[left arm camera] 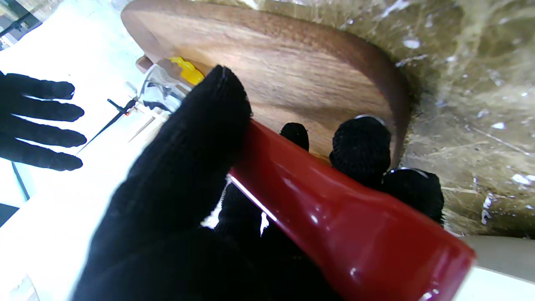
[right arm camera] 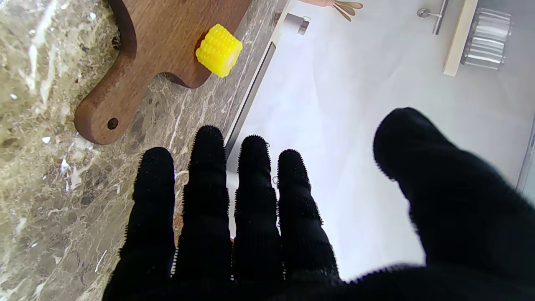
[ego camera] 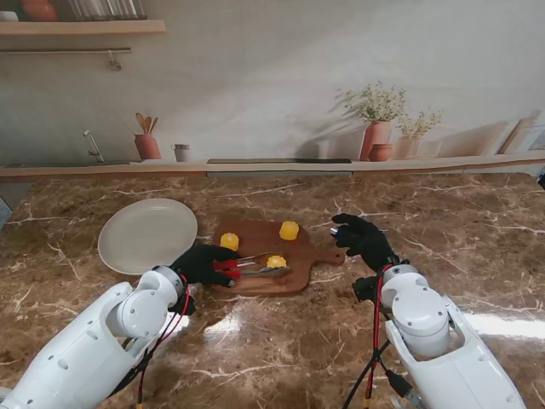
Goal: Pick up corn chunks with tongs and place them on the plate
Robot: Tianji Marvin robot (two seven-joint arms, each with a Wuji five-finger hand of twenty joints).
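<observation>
Left robot hand (ego camera: 203,262): clamped on the red grip of the tongs (ego camera: 255,267), their tips at the nearest corn chunk (ego camera: 276,262) on the board (ego camera: 255,285).
Right robot hand (ego camera: 364,239): held nothing, fingers apart, hovering by the board's handle.
Other corn: two chunks (ego camera: 229,241) (ego camera: 289,230) sat untouched farther back on the board.
Plate (ego camera: 147,235): bare, left of the board on the surface (ego camera: 477,256).
Progress: nothing delivered yet (first pick looked under way); all three chunks remained.

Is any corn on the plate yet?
No, the plate is bare; all three corn chunks sit on the cutting board.
</observation>
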